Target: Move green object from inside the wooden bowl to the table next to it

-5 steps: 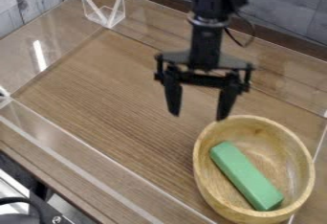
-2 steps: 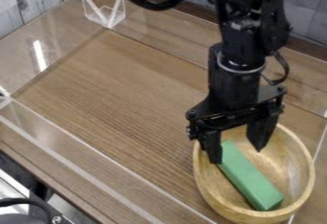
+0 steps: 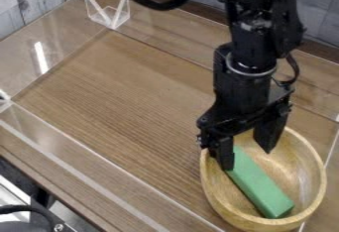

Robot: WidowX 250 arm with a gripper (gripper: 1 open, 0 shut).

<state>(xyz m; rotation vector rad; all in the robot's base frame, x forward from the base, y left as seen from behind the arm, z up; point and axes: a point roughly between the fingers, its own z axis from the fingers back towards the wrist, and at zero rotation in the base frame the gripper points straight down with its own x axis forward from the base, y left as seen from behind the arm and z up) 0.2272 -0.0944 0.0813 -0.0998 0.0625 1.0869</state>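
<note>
The table (image 3: 113, 97) is on the left of the bowl (image 3: 216, 198). A second ago the claw (image 3: 245, 149) was up past the far side of the bowl. Now it has come over the bowl's far part, with its two fingers spread wide and nothing held. The green bar (image 3: 260, 184) lies inside the bowl, its far end near the left finger. So the grab looks close, but the bar must still come out.
</note>
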